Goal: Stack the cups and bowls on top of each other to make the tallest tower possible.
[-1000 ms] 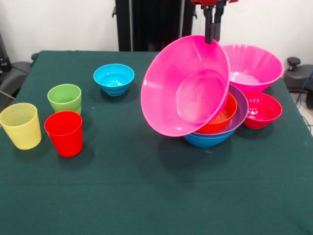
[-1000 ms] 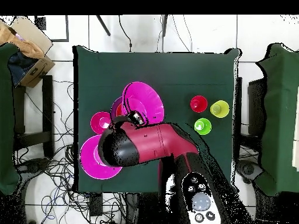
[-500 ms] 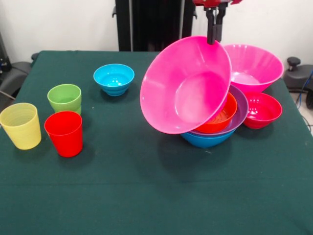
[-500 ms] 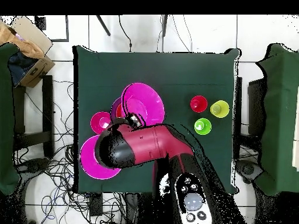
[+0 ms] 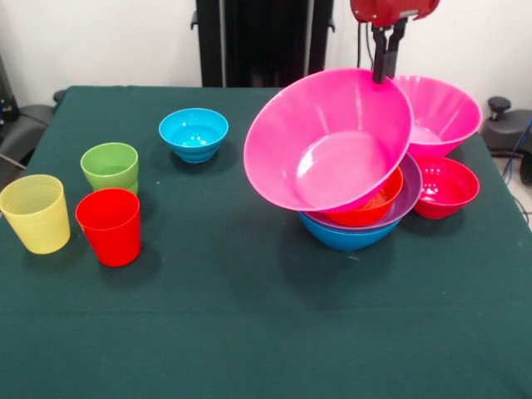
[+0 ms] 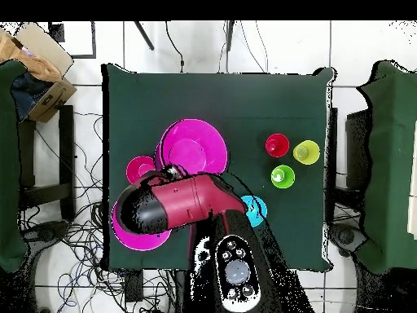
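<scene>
Gripper is pinching the far rim of the glossy big pink plastic bowl, tilted on the nested bowl pile below, so I'd level it before letting go.

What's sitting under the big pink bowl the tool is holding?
Under the tilted big pink bowl show an orange bowl, nested in a purple bowl, nested in a blue bowl. The pink bowl covers most of their insides.

Front camera faces table; overhead looks straight down.
</scene>
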Motion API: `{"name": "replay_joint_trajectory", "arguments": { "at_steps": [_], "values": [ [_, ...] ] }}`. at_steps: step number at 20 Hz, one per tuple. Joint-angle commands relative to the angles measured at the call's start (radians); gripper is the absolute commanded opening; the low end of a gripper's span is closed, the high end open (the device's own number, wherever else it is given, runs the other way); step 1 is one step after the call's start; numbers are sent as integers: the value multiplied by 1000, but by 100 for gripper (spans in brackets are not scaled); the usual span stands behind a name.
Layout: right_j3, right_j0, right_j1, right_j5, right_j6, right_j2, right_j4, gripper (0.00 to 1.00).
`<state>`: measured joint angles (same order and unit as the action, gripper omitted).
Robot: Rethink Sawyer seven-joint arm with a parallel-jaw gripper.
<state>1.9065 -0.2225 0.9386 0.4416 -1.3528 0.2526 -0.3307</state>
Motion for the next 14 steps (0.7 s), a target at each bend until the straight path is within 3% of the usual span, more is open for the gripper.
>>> {"name": "replay_joint_trajectory", "arguments": {
  "at_steps": [1,7,14],
  "values": [
    [-48,39,-58,107,-210,-61,30,0],
    [-49,72,-63,96,-215,-91,28,0],
    [-96,206,-90,129,-309,-179,37,0]
  ]
}}
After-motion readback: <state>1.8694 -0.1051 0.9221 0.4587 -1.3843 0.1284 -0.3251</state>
